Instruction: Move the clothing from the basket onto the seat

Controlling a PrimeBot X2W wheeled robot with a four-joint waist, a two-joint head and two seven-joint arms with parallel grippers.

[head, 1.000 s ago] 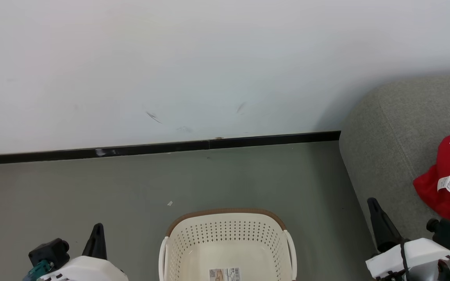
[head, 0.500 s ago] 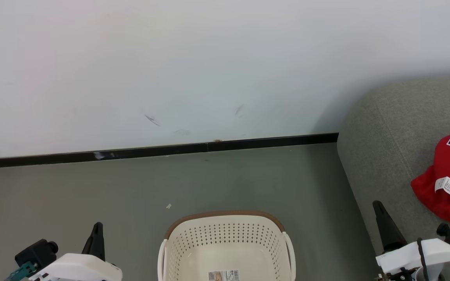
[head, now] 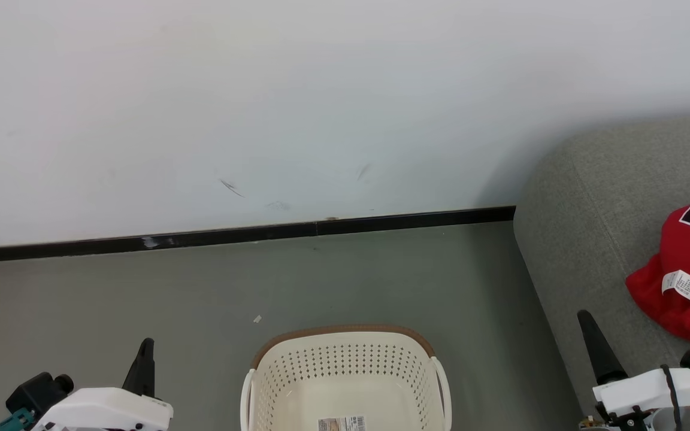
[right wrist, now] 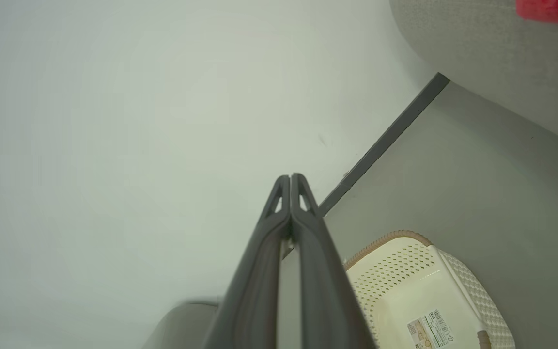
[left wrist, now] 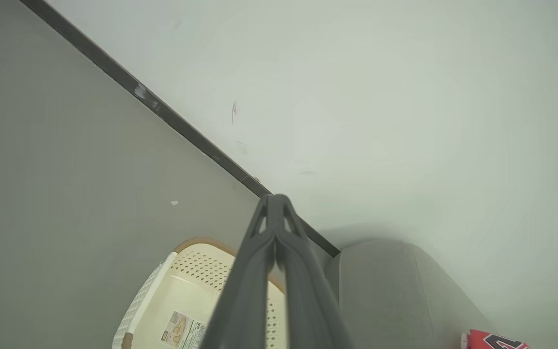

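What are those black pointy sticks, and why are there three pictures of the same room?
Those sticks are a robot's two pincers. The head camera took the wide picture: the left gripper is at the bottom left, the right gripper at the bottom right. The other two pictures come from cameras on its wrists, looking along each pincer. Both are shut and hold nothing. On the floor stands a white basket with a label inside and no clothes showing. The red clothing lies on the grey sofa.
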